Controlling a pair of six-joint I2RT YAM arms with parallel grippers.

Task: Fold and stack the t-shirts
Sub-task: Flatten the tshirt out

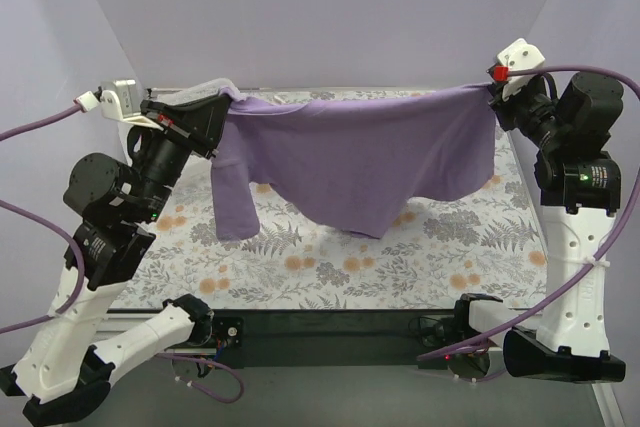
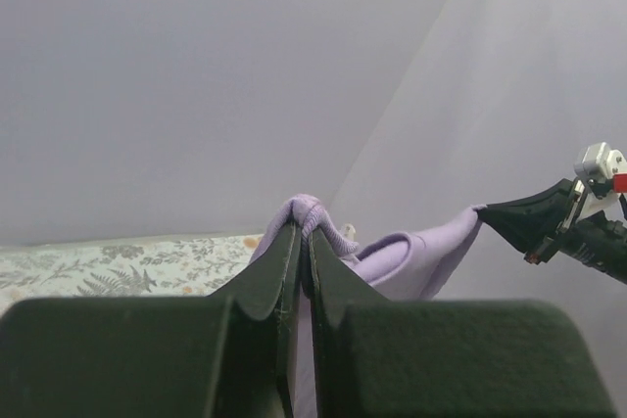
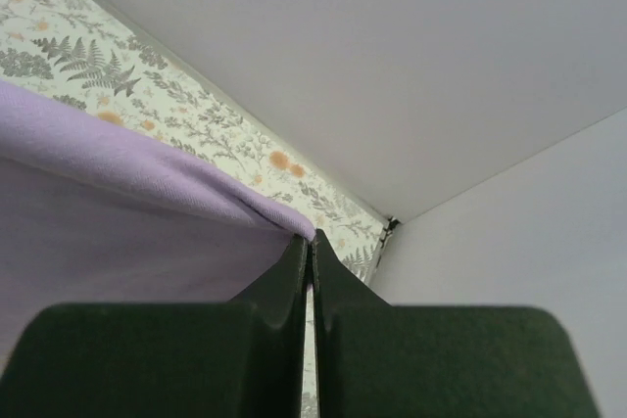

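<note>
Black fingers of the left gripper (image 2: 300, 232) fill the foreground of the left wrist view, pinched together on a bunched ridge of the soft lavender-purple short-sleeved cotton t-shirt (image 1: 380, 157). The right gripper (image 3: 309, 242) is likewise clamped on a thin fold at the shirt's opposite edge. Between them the shirt hangs in the air like washing on a line. Its top edge is stretched nearly taut from one gripper to the other, the body sags down and one sleeve dangles on the left, all above the flower-and-fern patterned tablecloth (image 1: 450, 247). Whether the lowest hem touches the cloth I cannot quite tell from above.

Risks, as I judge them: the right grip looks to hold only a sliver of fabric, so any pull apart could tug it free and drop that side. If the two sides are lowered unevenly, the sagging body may crumple or fold under itself. The loose sleeve could also land tucked beneath, spoiling a flat lay before folding.
</note>
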